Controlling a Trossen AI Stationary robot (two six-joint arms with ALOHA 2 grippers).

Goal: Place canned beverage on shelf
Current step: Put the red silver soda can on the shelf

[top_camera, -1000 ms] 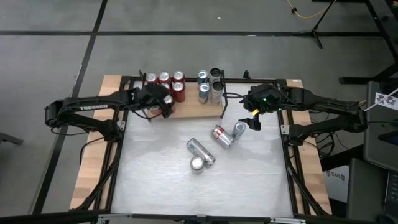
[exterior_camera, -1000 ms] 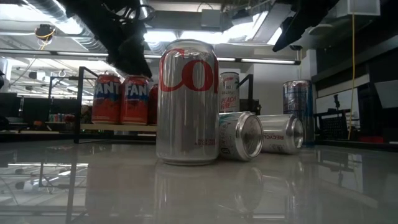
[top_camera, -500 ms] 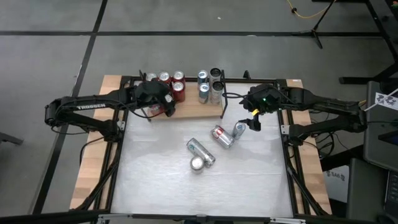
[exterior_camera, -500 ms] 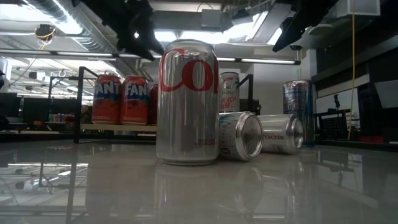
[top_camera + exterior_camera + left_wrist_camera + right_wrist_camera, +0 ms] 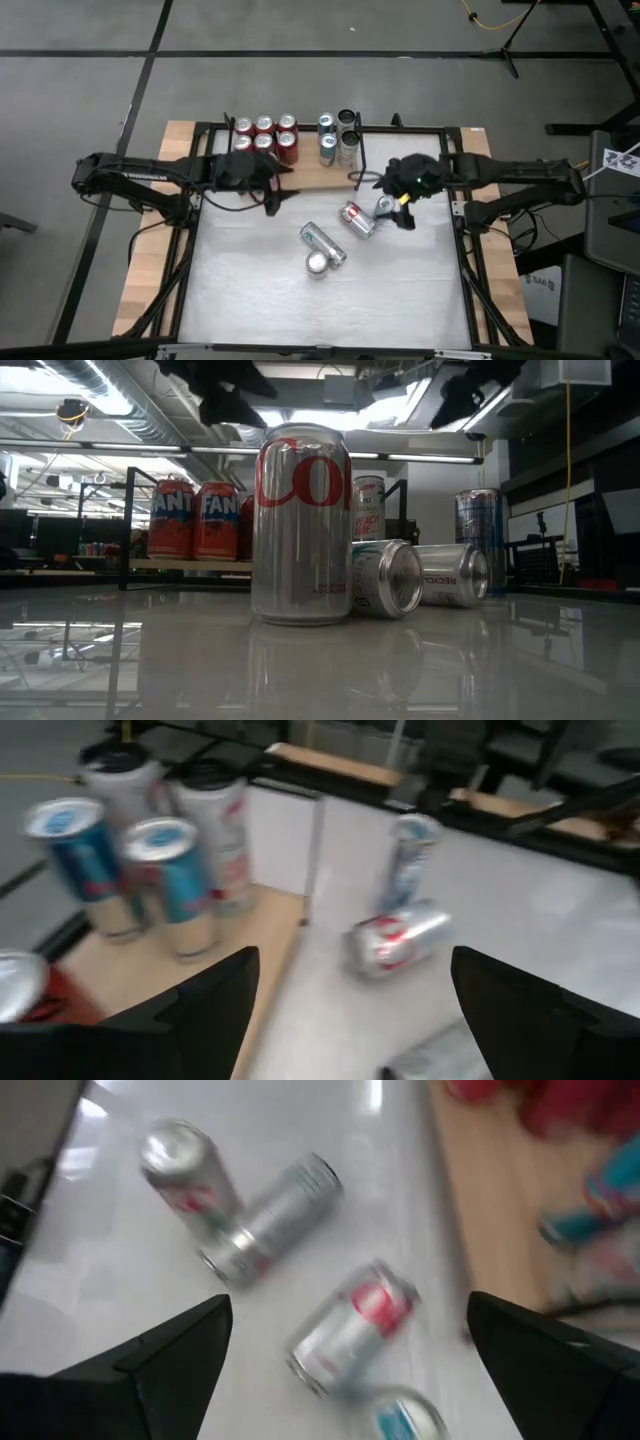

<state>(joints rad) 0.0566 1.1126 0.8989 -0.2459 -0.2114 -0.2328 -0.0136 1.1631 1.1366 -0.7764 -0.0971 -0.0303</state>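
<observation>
High view: right gripper (image 5: pixel 402 208) wide open, empty, above blue can (image 5: pixel 385 207) standing at shelf's (image 5: pixel 318 176) 4 o'clock. Left gripper (image 5: pixel 273 192) open, empty. Risk: descending finger toppling can against fallen neighbour (image 5: pixel 357 219).

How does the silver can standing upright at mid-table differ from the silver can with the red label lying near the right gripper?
The upright silver Coke can stands on its base; the red-labelled silver can lies on its side. The upright one stands nearer the table's front edge, touching another toppled silver can; the red-labelled one lies closer to the wooden shelf, beside the open right gripper. Both are off the shelf, unheld.
</observation>
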